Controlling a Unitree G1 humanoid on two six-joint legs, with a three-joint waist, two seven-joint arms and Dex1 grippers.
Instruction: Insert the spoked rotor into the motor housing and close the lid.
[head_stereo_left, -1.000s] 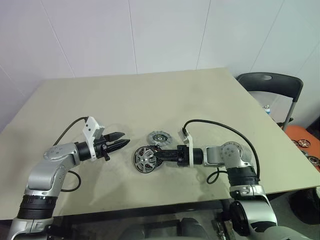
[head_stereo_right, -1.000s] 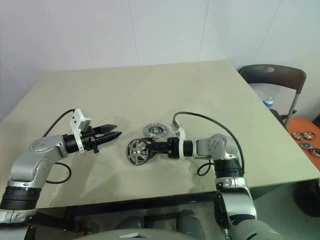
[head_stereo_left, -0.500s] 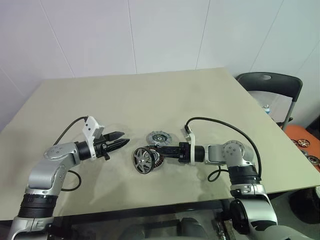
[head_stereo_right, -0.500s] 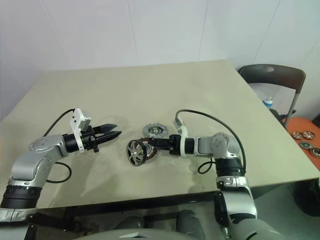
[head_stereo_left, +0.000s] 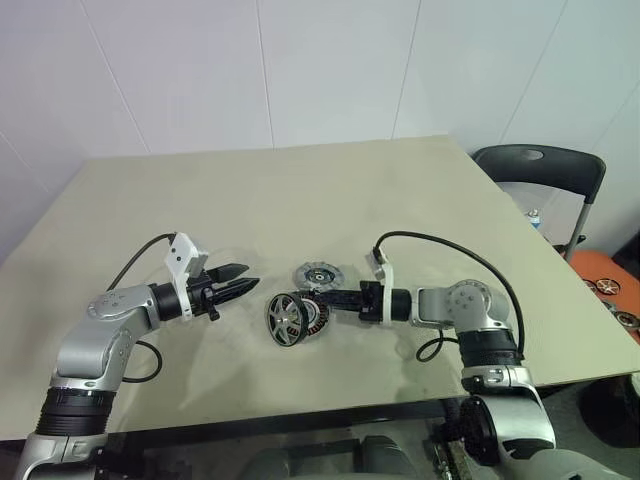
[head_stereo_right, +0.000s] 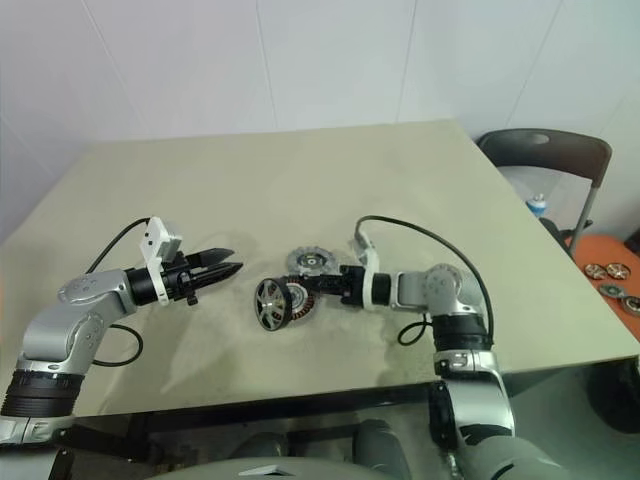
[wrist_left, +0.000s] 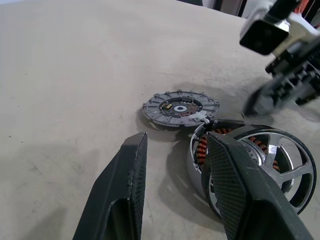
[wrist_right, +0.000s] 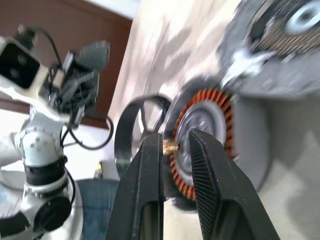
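Three parts sit together on the table (head_stereo_left: 420, 200): the lid (head_stereo_left: 317, 274) lies flat, and just in front of it the motor housing (wrist_left: 202, 150) stands on edge with the spoked rotor (head_stereo_left: 285, 319) upright against its face, both tilted. I judge the rotor is propped there, not yet seated, with the lid off. My right gripper (head_stereo_left: 330, 298) reaches in at the housing's rim; its wrist camera shows the fingers (wrist_right: 150, 175) nearly together around a small brass-coloured tip on the copper windings, though I cannot tell if they grip it. My left gripper (head_stereo_left: 240, 279) hovers beside the rotor, jaws apart and empty, probably ready to steady it. Windings small in the head cameras show plainly in both wrist views.
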